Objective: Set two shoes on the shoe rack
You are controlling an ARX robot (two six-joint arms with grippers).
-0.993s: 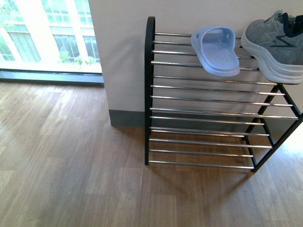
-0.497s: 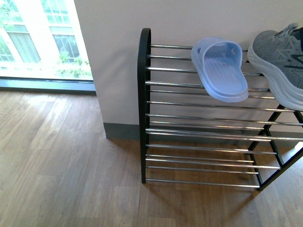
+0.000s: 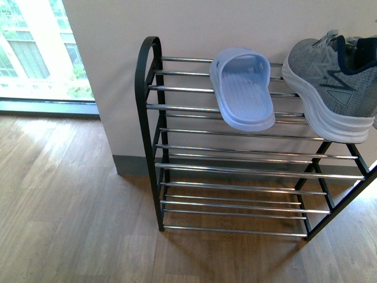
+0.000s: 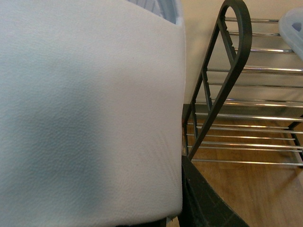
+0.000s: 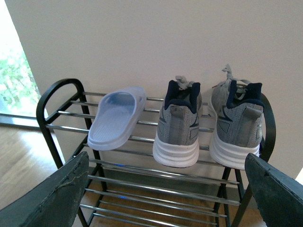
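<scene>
The shoe rack (image 3: pixel 148 88) stands against the wall, with black side frames and chrome rods. One pale blue slide sandal (image 3: pixel 242 88) lies on its top shelf, heel overhanging the front rods. A grey sneaker (image 3: pixel 333 82) sits beside it. The right wrist view shows that slide (image 5: pixel 116 118) and both grey sneakers (image 5: pixel 179 123) (image 5: pixel 236 125) side by side on the top shelf. My right gripper (image 5: pixel 165 189) is open in front of the rack, with nothing between its fingers. My left gripper (image 4: pixel 175 208) is shut on another pale blue slide sandal (image 4: pixel 90 118), which fills most of its view beside the rack's left frame (image 4: pixel 227 61).
Wooden floor (image 3: pixel 70 224) spreads to the left of and in front of the rack. A white wall with a grey skirting board (image 3: pixel 132 164) is behind it. A bright window (image 3: pixel 35 53) is at the far left. The lower shelves (image 3: pixel 235 188) hold nothing.
In the front view the rack and the shoes on it have shifted to the left, and more of the grey sneaker shows. The shoes on the shelf have not moved.
</scene>
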